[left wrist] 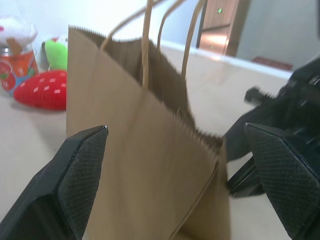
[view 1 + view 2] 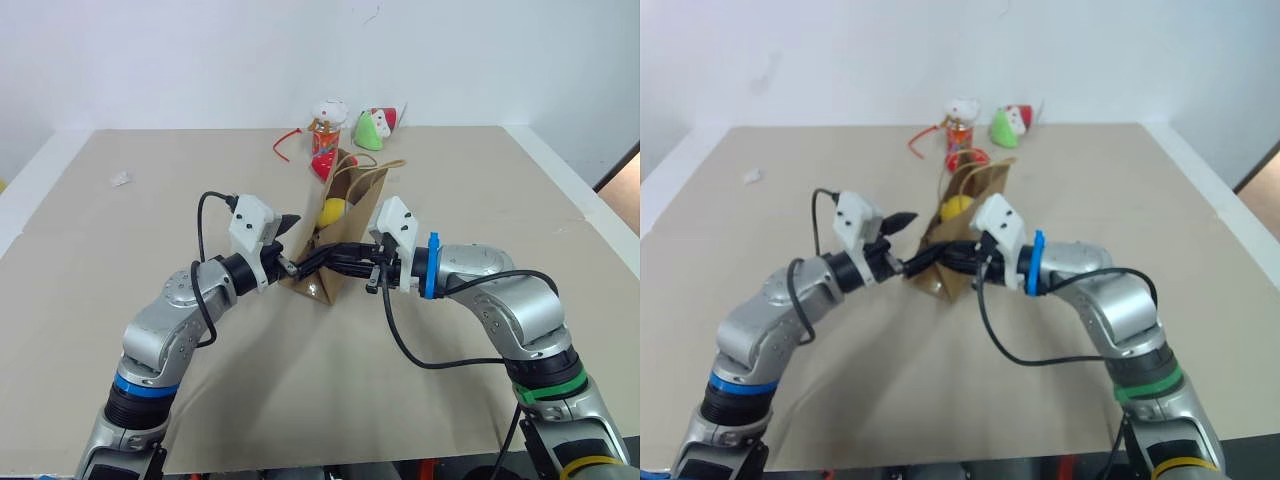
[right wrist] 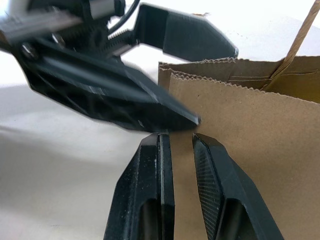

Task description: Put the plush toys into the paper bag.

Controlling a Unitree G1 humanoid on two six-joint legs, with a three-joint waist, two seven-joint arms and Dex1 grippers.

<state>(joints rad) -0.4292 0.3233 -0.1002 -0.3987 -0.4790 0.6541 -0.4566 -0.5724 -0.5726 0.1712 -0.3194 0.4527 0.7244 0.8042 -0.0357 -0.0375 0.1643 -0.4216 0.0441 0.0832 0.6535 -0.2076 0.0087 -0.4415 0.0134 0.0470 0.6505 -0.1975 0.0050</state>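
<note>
Kraft paper bag [image 2: 345, 235], side edge at part-shut right gripper [image 3: 181, 145] jaws, left gripper [image 1: 175, 165] jaws seemingly wide.

Silver-grey arms carry white wrist housings, looping black cables and black two-finger ends: left gripper [image 2: 288, 243], blue ring at seven o'clock; right gripper [image 2: 318, 262], blue wrist ring, green band.

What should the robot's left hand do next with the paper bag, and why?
Probably close the left gripper on the near wall of the paper bag. Its fingers stand wide open on either side of that wall, while the right gripper is already at the bag's edge, so a hold with each would let both arms spread the mouth.
</note>
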